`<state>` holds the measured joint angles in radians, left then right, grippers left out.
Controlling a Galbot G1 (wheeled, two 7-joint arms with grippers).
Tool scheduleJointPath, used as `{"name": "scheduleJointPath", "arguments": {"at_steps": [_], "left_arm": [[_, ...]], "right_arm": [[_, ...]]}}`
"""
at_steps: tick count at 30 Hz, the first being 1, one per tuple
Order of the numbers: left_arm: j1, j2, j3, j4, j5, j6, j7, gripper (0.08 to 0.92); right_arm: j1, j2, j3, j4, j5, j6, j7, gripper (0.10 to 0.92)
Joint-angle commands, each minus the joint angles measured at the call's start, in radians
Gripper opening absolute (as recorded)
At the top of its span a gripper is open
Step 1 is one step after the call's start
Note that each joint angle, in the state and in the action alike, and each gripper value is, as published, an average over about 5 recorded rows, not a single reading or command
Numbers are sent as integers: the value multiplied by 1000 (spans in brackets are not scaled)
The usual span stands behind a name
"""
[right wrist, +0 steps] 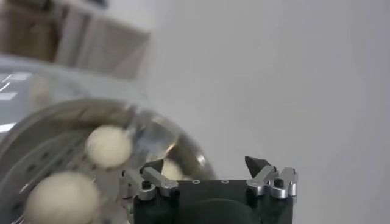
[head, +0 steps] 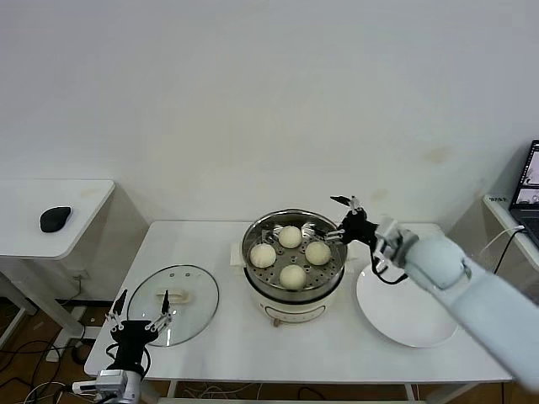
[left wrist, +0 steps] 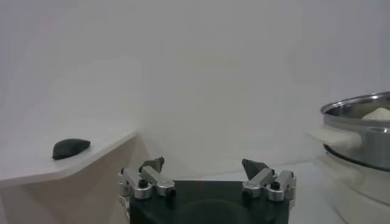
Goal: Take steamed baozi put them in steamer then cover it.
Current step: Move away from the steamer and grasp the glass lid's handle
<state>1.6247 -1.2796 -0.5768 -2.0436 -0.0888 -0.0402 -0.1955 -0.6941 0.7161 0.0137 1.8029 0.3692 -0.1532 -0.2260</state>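
Note:
Several cream-white baozi (head: 292, 275) lie in the shiny steamer (head: 253, 240) at the table's middle. In the right wrist view the baozi (right wrist: 108, 146) show inside the steamer's rim (right wrist: 159, 126). My right gripper (head: 328, 215) hangs open and empty just above the steamer's right rim; its own view shows the right gripper (right wrist: 206, 163) with nothing between the fingers. The glass cover (head: 173, 305) lies flat on the table at the left, handle up. My left gripper (head: 141, 308) is open and empty at the cover's near edge. The left wrist view shows the left gripper (left wrist: 207, 164) and the steamer (left wrist: 359, 131) far off.
An empty white plate (head: 406, 311) lies right of the steamer, under my right arm. A side table with a black mouse (head: 55, 219) stands to the left. A laptop (head: 529, 187) sits on a desk at the far right. The wall is close behind the table.

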Motion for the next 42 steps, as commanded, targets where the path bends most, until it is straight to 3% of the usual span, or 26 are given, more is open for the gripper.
{"name": "scheduleJointPath", "arguments": {"at_steps": [1, 9, 20, 27, 42], "left_arm": [[-2, -21, 28, 11, 69, -76, -13, 823], [1, 4, 8, 85, 420, -122, -63, 823], [121, 167, -84, 218, 1051, -157, -73, 823], [-35, 203, -55, 384, 1239, -172, -83, 823], [-356, 235, 106, 600, 1218, -150, -48, 823]], "right_arm": [[-708, 377, 744, 83, -244, 283, -9, 823], [-870, 615, 904, 174, -244, 244, -49, 823], [-933, 700, 1003, 210, -240, 180, 39, 823], [-931, 716, 1050, 169, -236, 187, 92, 823], [-963, 766, 1117, 189, -273, 207, 83, 823]]}}
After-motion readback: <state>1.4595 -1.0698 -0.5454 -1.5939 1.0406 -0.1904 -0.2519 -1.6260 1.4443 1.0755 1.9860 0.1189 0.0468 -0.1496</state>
